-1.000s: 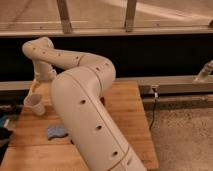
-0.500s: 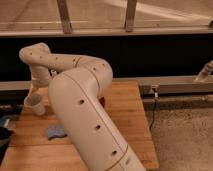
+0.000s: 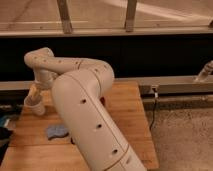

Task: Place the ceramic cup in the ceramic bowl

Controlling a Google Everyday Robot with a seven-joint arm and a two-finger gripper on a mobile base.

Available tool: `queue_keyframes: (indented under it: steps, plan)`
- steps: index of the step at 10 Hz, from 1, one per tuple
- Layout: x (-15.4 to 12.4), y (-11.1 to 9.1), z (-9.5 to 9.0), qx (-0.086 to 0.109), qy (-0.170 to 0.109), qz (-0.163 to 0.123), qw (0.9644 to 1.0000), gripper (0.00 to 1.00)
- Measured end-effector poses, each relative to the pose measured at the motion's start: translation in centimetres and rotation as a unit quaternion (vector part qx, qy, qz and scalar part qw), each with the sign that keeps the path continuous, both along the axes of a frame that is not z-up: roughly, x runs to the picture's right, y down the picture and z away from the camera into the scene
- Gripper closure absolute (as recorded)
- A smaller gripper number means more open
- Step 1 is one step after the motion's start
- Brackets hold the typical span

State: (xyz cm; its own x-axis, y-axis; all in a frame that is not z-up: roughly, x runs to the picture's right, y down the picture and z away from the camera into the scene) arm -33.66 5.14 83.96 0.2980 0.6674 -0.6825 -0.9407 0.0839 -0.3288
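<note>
The ceramic cup (image 3: 34,106) is small and off-white and sits at the left edge of the wooden table (image 3: 125,120). My gripper (image 3: 34,93) is right above the cup, at its rim, hanging from the white wrist. I cannot tell whether it holds the cup. My thick white arm (image 3: 85,115) crosses the middle of the table and hides what lies behind it. The green ceramic bowl does not show in this view.
A small blue-grey object (image 3: 56,131) lies on the table in front of the cup, beside my arm. A dark cable (image 3: 153,112) hangs off the table's right side over grey floor. A dark low wall with a rail runs behind the table.
The arm's upper bend has swung a little lower. The wrist has come down closer over the cup. The cup has stayed about where it was.
</note>
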Motion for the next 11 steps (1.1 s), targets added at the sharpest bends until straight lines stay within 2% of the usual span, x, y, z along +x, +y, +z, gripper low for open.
queue_keyframes:
  steps: [2, 3, 7, 10, 11]
  plan:
    - [0.3, 0.7, 1.4, -0.009, -0.003, 0.003, 0.9999, 0.22]
    - [0.2, 1.1, 1.9, -0.015, -0.007, 0.003, 0.9999, 0.29]
    - [-1.0, 1.9, 1.7, -0.030, -0.035, -0.003, 0.9989, 0.69]
    - [-1.5, 2.0, 1.1, -0.032, -0.046, 0.003, 0.9984, 0.97]
    - [-1.4, 1.9, 0.9, -0.035, -0.049, 0.007, 0.9982, 1.00]
